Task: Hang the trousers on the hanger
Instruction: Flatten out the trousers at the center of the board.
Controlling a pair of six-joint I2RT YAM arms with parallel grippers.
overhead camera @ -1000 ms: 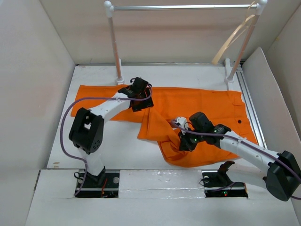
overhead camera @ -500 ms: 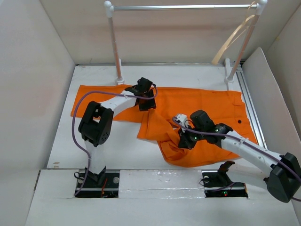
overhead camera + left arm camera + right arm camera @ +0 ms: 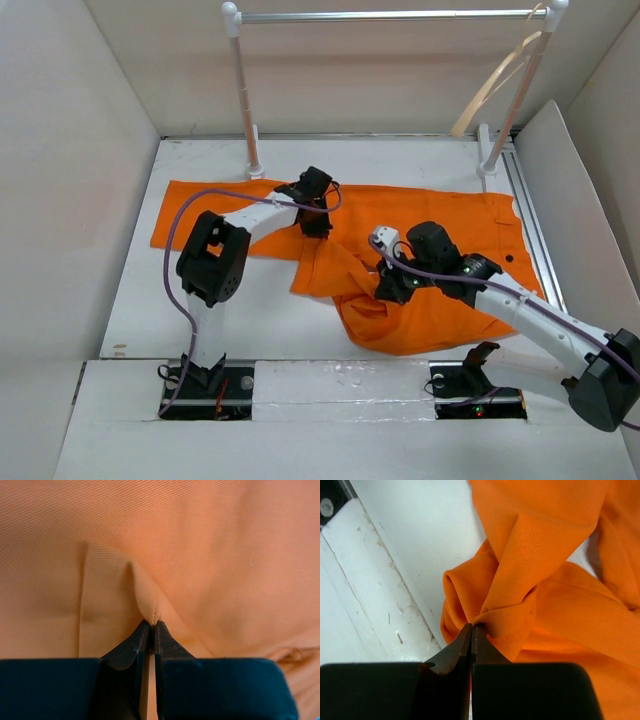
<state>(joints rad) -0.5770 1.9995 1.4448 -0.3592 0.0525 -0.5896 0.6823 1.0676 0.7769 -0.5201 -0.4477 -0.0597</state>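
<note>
Top external shows you the trousers spread across the desk, button end to the right, with one leg bunched into a heap toward the near edge. The hanger hangs at the right end of the rack, well apart from the cloth, so nothing is on it yet.

Your left tool is closed on a small pinch of the bunched leg. In the left wrist view the tips meet, with a ridge of fabric rising from them. Your right tool is clamped on a fold of the bunched leg, gathered tight at its tips in the right wrist view.

Watch the grips first: both look shallow, held only at the very tips, so the weight of the cloth on a lift could slide it free. If you spread the arms too far, one pinch may tug the other loose. Neither hold appears to be at the waistband, so the lifted cloth would likely hang lopsided and be awkward to drape. The hanger seems to hang loose, and a push from cloth or arm could swing it or knock it down.
</note>
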